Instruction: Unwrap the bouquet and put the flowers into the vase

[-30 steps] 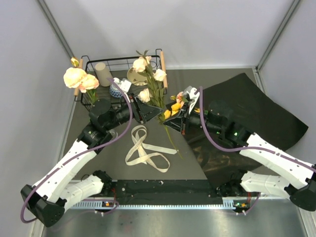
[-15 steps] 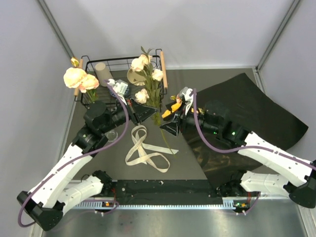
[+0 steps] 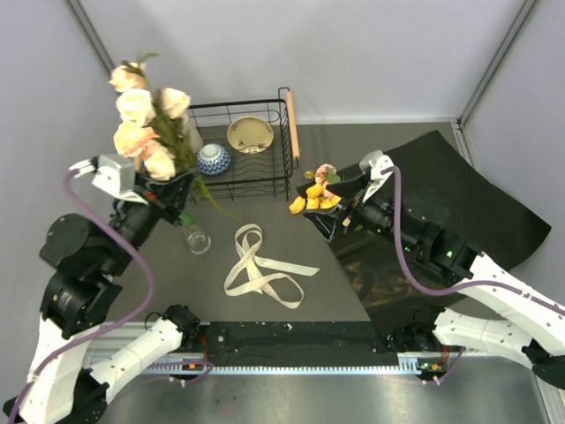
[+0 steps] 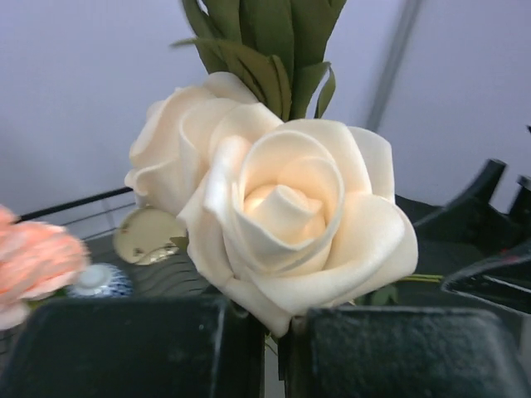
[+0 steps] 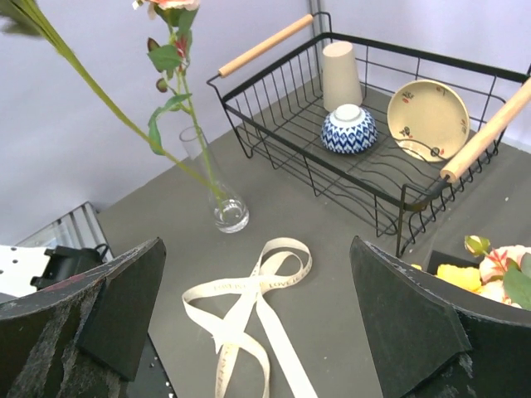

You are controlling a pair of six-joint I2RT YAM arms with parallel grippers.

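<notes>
The ribbon [image 3: 256,265] and black paper [image 3: 450,194] are off. My left gripper [image 4: 278,348] clamps cream roses [image 4: 286,224] by the vase [image 3: 197,238] at the worktop's [image 3: 353,146] left edge. My right gripper [image 5: 257,311] gapes empty, with yellow blooms [image 3: 311,201] left to move.

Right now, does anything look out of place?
Yes: a few yellow and pink blooms lie loose by the black paper's edge, apart from the flowers the left gripper holds aloft. The ribbon sprawls mid-table.
</notes>
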